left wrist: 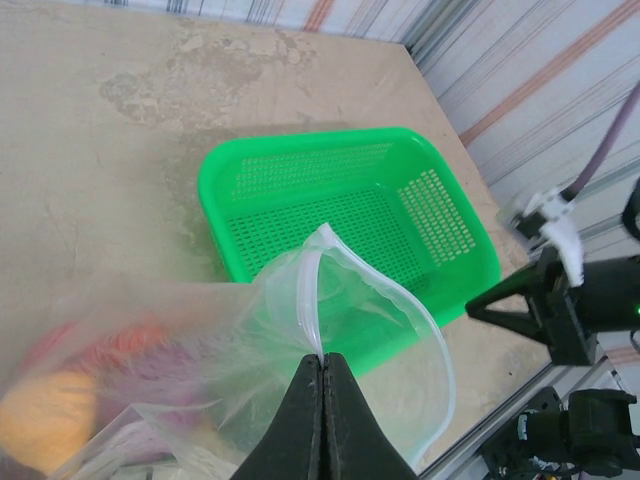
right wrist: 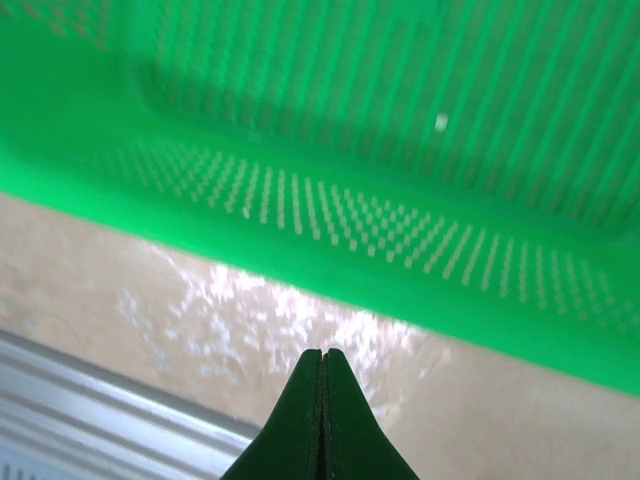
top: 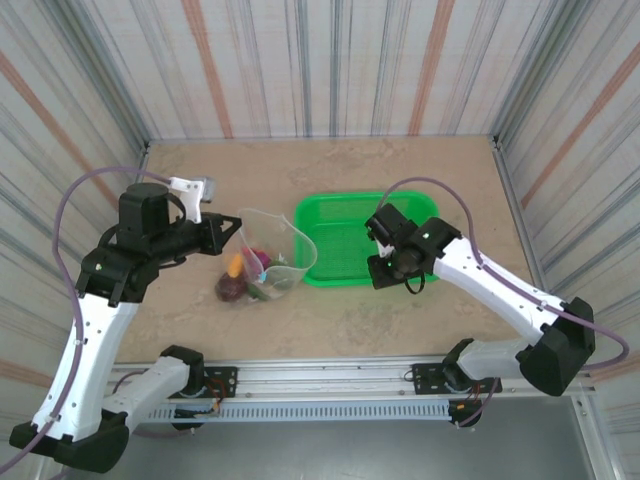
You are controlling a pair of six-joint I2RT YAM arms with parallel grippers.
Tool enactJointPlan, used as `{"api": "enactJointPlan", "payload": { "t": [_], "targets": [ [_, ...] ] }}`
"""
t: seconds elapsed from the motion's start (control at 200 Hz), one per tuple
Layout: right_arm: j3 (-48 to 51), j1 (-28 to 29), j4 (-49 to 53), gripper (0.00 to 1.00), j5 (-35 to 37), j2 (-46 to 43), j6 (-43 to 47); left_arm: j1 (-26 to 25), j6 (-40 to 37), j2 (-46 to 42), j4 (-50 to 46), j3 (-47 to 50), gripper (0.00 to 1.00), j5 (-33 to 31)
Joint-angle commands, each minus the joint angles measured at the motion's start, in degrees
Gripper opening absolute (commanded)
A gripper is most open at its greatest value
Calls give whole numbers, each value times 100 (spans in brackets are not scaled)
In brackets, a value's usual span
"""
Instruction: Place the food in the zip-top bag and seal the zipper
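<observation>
Across mid-frame, a sandy table (top: pixel 400 165). Right of centre, a green basket (top: pixel 350 197). Just left of it, a clear bag (top: pixel 285 250), mouth gaping (rim lifted), with toy food (top: pixel 230 288) heaped inside at lower left. Left gripper (left wrist: pixel 321 360) pinching the bag's rim. Right gripper (right wrist: pixel 322 353) pressed together on nothing, by the basket's edge.

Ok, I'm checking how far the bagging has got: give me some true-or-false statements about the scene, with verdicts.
The green mesh basket is empty. True.
The food lies loose on the table. False: it sits inside the zip-top bag.
The left gripper is shut on the bag's mouth edge. True.
The right gripper holds a toy fruit. False: it is shut on nothing, near the basket's rim.
The zipper is sealed. False: the mouth gapes open.
</observation>
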State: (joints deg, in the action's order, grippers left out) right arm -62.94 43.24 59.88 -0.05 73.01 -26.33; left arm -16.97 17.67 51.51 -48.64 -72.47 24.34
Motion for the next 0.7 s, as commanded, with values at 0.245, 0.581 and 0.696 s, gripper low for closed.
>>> {"api": "enactJointPlan", "payload": {
  "t": [0.245,0.581,0.696],
  "targets": [
    [736,-253,-1171,0,293,475,-448,30,-28,-65,114,110,0,284],
    [-455,-964,-2163,22,448,1740,-198,27,9,-97,197,271,0,517],
    [-526,-903,-2417,27,68,1028,323,28,41,-123,246,380,0,549]
  ]
}}
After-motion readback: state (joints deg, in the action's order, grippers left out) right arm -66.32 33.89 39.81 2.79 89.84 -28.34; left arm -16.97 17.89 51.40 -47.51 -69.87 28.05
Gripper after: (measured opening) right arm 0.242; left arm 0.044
